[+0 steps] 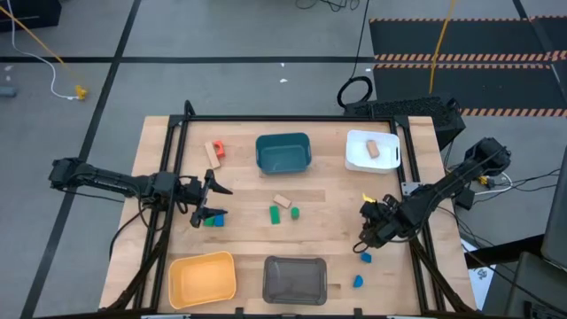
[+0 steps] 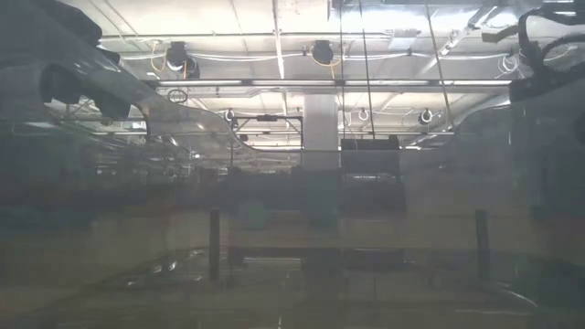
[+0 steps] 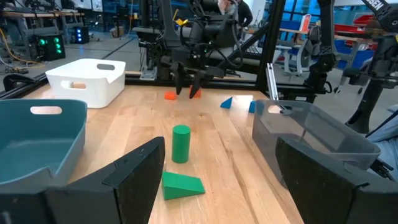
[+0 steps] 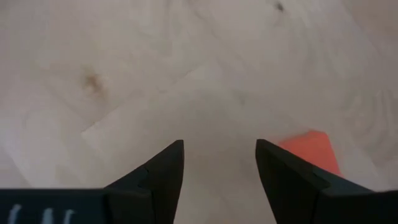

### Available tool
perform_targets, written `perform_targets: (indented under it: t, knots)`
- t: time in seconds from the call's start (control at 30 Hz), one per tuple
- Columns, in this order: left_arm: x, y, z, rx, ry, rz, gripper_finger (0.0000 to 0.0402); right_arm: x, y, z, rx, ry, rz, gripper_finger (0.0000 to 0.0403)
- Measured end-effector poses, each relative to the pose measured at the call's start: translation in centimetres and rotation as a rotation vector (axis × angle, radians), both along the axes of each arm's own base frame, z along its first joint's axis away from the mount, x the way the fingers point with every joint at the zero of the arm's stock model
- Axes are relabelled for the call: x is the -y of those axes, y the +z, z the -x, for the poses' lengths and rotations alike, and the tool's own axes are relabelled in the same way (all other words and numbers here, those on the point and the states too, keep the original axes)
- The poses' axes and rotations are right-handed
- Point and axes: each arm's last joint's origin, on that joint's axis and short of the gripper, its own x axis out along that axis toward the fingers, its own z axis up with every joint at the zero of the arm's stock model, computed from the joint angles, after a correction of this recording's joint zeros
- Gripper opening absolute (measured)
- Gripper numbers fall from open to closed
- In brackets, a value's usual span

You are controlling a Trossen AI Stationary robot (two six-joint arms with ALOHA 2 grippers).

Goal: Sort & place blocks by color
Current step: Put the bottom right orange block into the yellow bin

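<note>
R pincer (image 1: 365, 226) low at right-centre of desk (image 1: 328, 190), fingers spread, empty; red block (image 4: 309, 149) just beside one finger. L pincer (image 1: 211, 199) at left, spread wide, empty, blue and green blocks (image 1: 213, 221) under it. Green blocks (image 1: 283, 213) mid-desk, blue blocks (image 1: 361, 268) lower right, tan block (image 1: 373, 148) in white bin (image 1: 354, 155).

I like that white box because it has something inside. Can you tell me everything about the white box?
The white bin is a small rectangular tub, plastic by the look of it, with rounded corners and an oval handle slot in its wall. It stands upright and open-topped on the wooden table, at the far right corner, right of the teal bin. One plain tan block lies inside. No gripper touches it.
</note>
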Motion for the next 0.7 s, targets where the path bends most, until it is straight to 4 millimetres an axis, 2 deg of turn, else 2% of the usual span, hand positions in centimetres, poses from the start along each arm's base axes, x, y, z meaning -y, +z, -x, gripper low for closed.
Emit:
perform_targets:
  t: [0.23,0.7]
  knots:
    - [0.0,0.0,0.0,0.0,0.0,0.0,0.0308,1.6,0.0,1.5,-0.199,-0.026,0.095,0.0215]
    - [0.0,0.0,0.0,0.0,0.0,0.0,0.0308,2.6,0.0,0.8,-0.236,0.031,0.069,0.0256]
